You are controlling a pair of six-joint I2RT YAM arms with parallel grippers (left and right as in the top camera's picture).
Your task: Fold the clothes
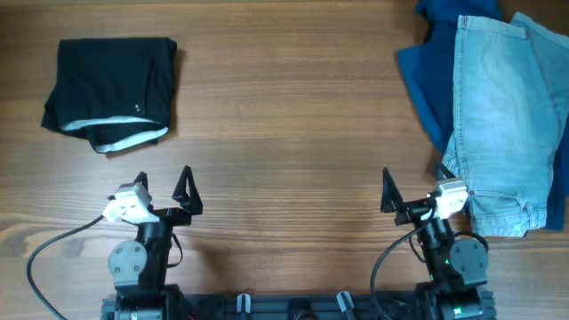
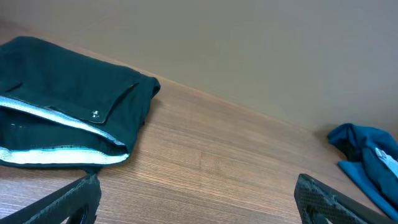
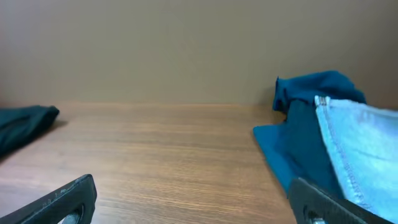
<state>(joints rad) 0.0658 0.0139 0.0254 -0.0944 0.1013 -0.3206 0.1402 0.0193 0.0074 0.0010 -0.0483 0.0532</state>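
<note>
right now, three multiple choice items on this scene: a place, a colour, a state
1. In the overhead view the black shorts lie: A upper left; B centre; C lower right.
2. The garment under the light-blue denim shorts is: A red; B royal blue; C white.
3. The left end effector is: A shut on cloth; B open, empty; C shut, empty.
1 A, near the top-left corner. 2 B, blue shows beside the denim. 3 B, fingers apart, nothing between.

The table (image 1: 284, 116) is lit evenly from above. Ahead of the left gripper (image 1: 163, 175), the black shorts (image 2: 56, 81) are rendered teal in the wrist view, and a soft shadow is cast along their nearest edge. The fingertips (image 2: 68, 199) are slightly blurred.
</note>
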